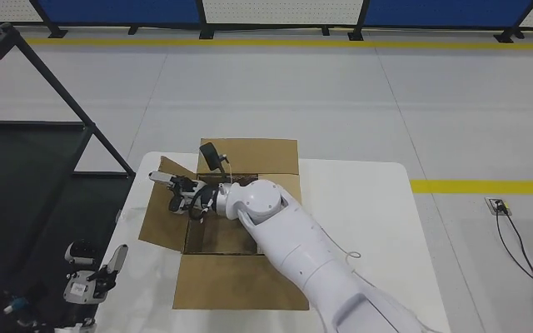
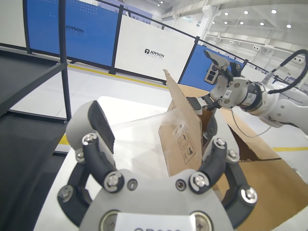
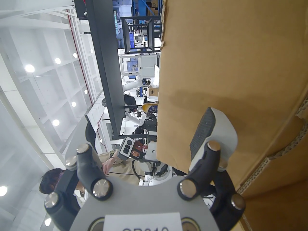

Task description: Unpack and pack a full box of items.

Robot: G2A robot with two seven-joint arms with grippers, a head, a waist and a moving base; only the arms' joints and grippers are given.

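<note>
Two hands are at work around one cardboard box, which sits in the middle of the white bench with its top open. The near flap lies flat toward the robot and the far flap lies flat away from it. The left flap is raised at a slant, leaning out over the bench rather than lying down. Inside the box it is too dark to tell what it holds.

The right hand is stretched across the box opening to the upper edge of the left flap. Its fingers are spread apart and the edge of the flap stands in the gap between them. In the right wrist view one finger lies in front of the flap's plain brown face, while the other sits past the edge on the far side. Whether either pad touches the cardboard cannot be told. From the left wrist view the right hand shows at the top of the flap, on the side that faces the box.

The left hand is at the near-left edge of the bench, well apart from the box and beside a black shelf rack. Its fingers are spread wide and hold nothing. It faces the outer side of the raised flap, which carries small printed handling symbols.
</note>
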